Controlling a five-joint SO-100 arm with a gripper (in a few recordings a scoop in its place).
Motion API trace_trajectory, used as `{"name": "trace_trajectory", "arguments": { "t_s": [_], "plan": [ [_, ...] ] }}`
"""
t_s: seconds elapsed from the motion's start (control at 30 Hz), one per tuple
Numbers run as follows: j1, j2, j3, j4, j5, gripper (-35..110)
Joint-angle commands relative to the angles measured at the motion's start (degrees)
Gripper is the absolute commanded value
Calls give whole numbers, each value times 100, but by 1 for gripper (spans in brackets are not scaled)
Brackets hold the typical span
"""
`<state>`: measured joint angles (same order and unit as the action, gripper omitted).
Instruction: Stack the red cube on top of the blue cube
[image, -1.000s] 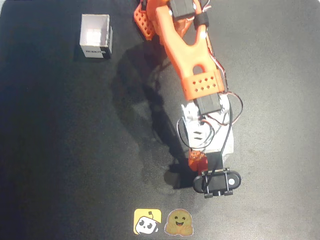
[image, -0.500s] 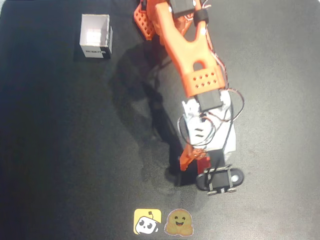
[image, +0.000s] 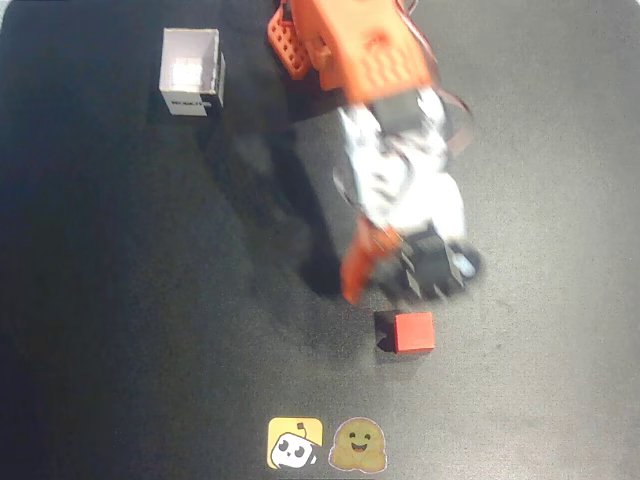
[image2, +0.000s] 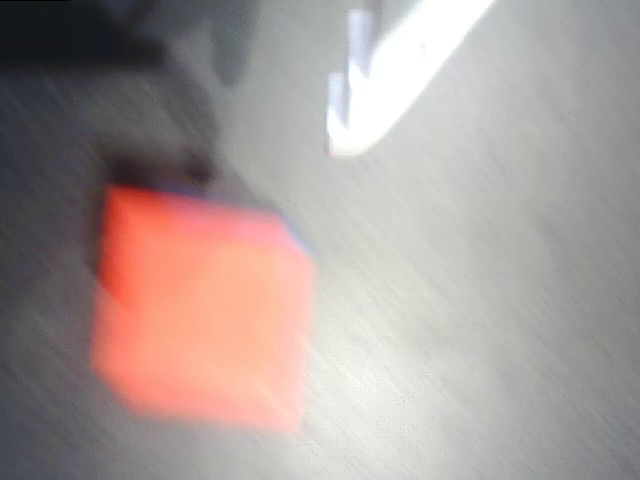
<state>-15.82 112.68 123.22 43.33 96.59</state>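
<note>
One red cube (image: 414, 331) sits on the black table (image: 120, 330), near the lower middle of the overhead view, free of the jaws (image: 400, 272). In the wrist view the red cube (image2: 200, 320) is blurred, with a thin blue edge showing along its far and right rim, likely the blue cube (image2: 296, 235) beneath it. Orange arm (image: 360, 50) hangs just above the cube in the overhead view, motion-blurred; jaws are part open. White box (image: 192, 72) stands far left. Two stickers (image: 326, 443) lie at the near edge, just below the cube.
</note>
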Motion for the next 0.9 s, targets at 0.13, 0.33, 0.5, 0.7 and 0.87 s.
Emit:
{"name": "trace_trajectory", "arguments": {
  "t_s": [0.13,0.33,0.5,0.7,0.87],
  "plan": [
    [501,2013,1538,88,-439,0],
    [940,2329,1582,624,-510,0],
    [1160,2646,1960,606,-501,0],
    [1503,3243,2804,633,-598,0],
    [1608,3384,3094,905,-545,0]
  ]
}}
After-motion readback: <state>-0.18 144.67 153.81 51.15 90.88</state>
